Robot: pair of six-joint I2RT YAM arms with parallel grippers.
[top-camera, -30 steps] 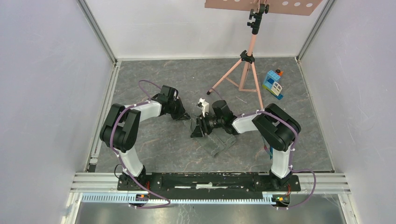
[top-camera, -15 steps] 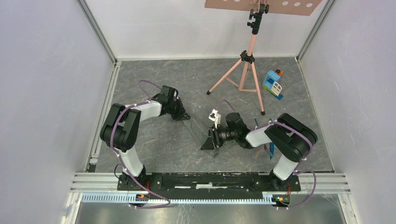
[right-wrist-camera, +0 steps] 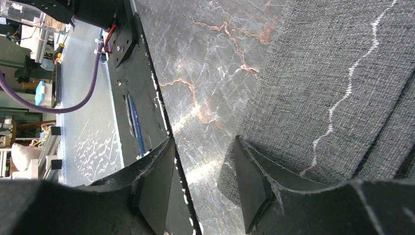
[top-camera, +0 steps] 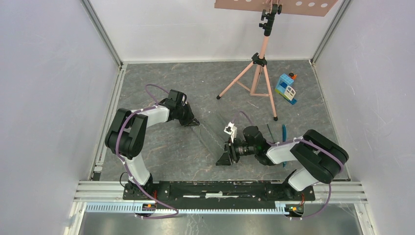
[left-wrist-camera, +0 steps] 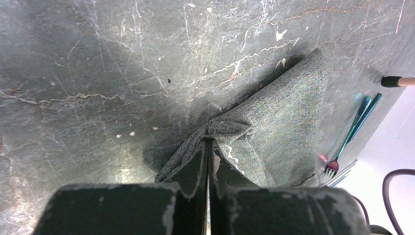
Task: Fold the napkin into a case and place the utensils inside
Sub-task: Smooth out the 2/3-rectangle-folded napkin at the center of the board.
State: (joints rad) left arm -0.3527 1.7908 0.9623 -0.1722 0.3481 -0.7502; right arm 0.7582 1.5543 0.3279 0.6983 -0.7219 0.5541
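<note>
The dark grey napkin [left-wrist-camera: 281, 122] lies folded on the marbled floor and barely stands out from it in the top view [top-camera: 215, 138]. My left gripper [left-wrist-camera: 208, 143] is shut on its bunched near corner, seen from above at the napkin's upper left [top-camera: 194, 121]. My right gripper [right-wrist-camera: 203, 169] is open, low over the floor by the napkin's near end [top-camera: 226, 157]. Its right finger [right-wrist-camera: 252, 188] rests against the napkin's edge [right-wrist-camera: 337, 73], which has a pale stitched line. Floor, a corner of the napkin and the black rail's edge show between its jaws. Slim blue-teal utensils [top-camera: 284, 133] lie right of the napkin, including a fork [left-wrist-camera: 337, 156].
A pink tripod [top-camera: 259, 68] stands behind the napkin, one foot [left-wrist-camera: 396, 81] close to the cloth's far corner. A blue-and-white toy block house [top-camera: 286, 88] sits at the back right. White walls enclose the floor. The black base rail [right-wrist-camera: 139, 73] runs along the near edge.
My right gripper has pulled back from the napkin's middle toward the near edge and to the right, still open. The left arm has held still, shut on the corner.
</note>
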